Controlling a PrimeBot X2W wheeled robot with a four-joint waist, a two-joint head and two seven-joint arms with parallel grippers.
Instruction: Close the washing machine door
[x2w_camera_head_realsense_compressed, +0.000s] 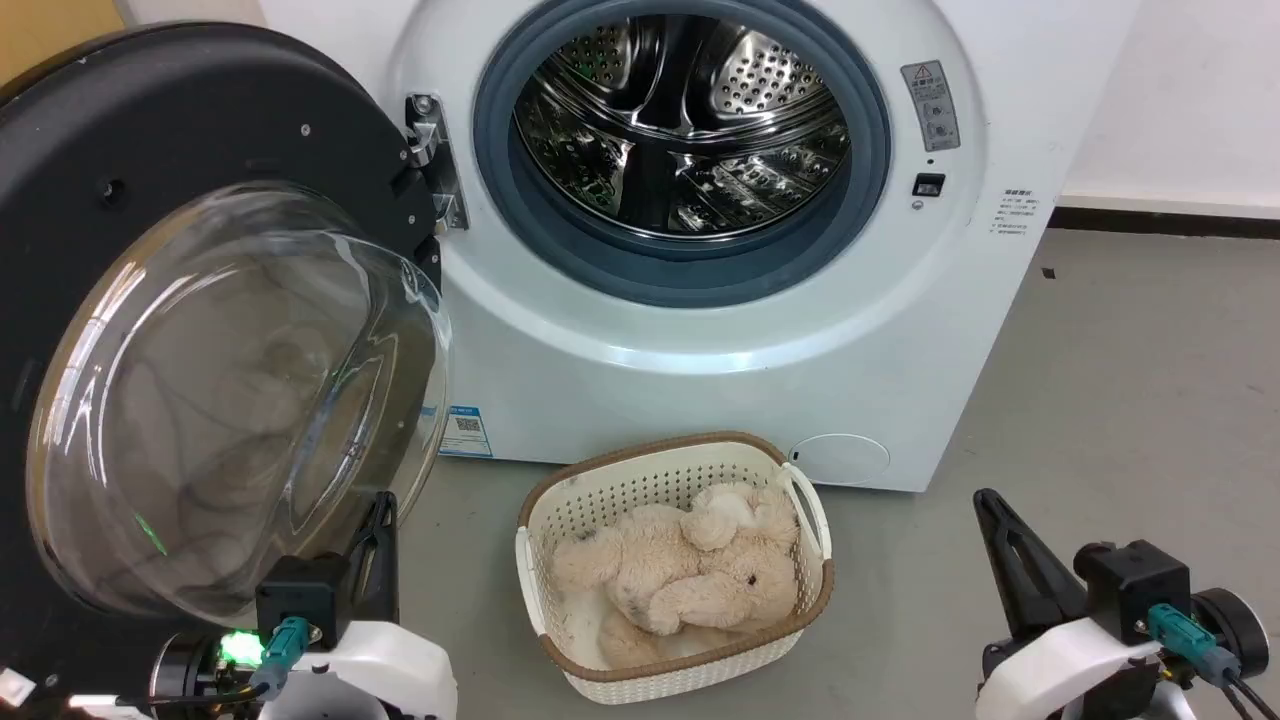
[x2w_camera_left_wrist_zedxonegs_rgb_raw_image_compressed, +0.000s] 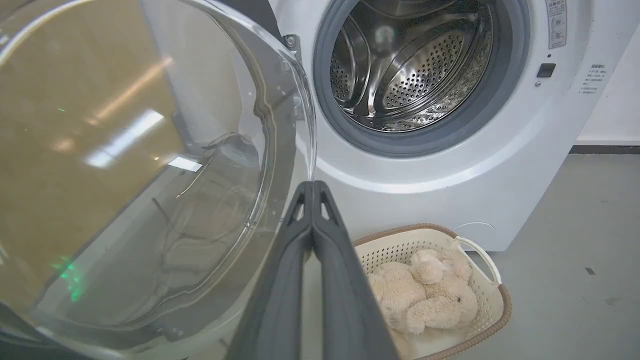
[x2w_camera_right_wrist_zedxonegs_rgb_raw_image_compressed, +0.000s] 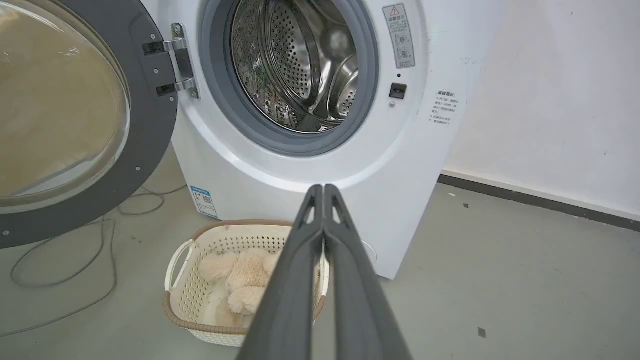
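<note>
Grey floor (x2w_camera_head_realsense_compressed: 1120, 400) runs back to a white wall (x2w_camera_head_realsense_compressed: 1190, 100). Ahead of the left tool (x2w_camera_left_wrist_zedxonegs_rgb_raw_image_compressed: 312, 186) and right tool (x2w_camera_right_wrist_zedxonegs_rgb_raw_image_compressed: 323, 187) stands the washer (x2w_camera_head_realsense_compressed: 700, 330), its drum (x2w_camera_head_realsense_compressed: 680, 130) uncovered. Its door (x2w_camera_head_realsense_compressed: 240, 400) hangs swung wide open, the glass bowl just left of the left tool; whether they touch, I cannot tell. A basket (x2w_camera_head_realsense_compressed: 600, 500) sits on the floor between the tools and the washer, a plush toy (x2w_camera_head_realsense_compressed: 690, 570) inside. Both tools have fingers pressed together, holding nothing.

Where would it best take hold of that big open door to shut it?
Probably the washing machine door by its black rim, far from the hinge, coming from the left with the left end effector; the glass bowl bulges, offering no edge.
</note>
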